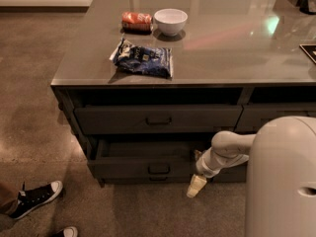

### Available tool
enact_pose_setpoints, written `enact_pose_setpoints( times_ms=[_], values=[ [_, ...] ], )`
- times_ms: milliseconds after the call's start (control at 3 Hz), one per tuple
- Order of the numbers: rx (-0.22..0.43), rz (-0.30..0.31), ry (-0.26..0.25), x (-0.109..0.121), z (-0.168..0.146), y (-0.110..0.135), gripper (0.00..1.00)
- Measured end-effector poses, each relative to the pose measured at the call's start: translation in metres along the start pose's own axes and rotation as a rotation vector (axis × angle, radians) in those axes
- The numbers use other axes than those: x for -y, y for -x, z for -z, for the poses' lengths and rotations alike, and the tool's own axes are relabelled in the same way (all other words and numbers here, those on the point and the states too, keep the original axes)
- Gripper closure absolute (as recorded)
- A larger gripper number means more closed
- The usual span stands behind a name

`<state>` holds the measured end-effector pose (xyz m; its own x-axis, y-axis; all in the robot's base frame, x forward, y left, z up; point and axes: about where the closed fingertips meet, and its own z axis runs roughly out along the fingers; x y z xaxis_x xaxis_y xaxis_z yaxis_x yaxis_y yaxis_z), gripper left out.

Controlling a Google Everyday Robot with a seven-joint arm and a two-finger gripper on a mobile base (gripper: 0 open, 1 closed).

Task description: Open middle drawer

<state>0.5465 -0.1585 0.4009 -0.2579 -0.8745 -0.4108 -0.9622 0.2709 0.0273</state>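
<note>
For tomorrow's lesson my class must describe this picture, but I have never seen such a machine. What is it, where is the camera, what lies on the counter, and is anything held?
The white shape on the right is the single arm of a wheeled robot. The one camera looks down from above; its mount is not known. The arm ends in a pincer, pointing down at the floor beside the right end of the middle drawer, away from its pull. That drawer, which the robot is meant to open, stands partly pulled out. Nothing shows in the pincer. On the grey counter lie a blue snack bag, a white bowl and an orange packet. A person's shoe shows bottom left.
</note>
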Motion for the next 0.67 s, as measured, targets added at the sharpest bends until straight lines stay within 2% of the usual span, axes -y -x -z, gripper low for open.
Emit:
enact_pose_setpoints(
  times_ms=[333,667],
  values=[
    [-0.007,0.002,0.010,-0.0059,0.0055,-0.0017,0.23],
    [-0.006,0.002,0.010,-0.0061,0.0116,0.0011,0.36]
  ],
)
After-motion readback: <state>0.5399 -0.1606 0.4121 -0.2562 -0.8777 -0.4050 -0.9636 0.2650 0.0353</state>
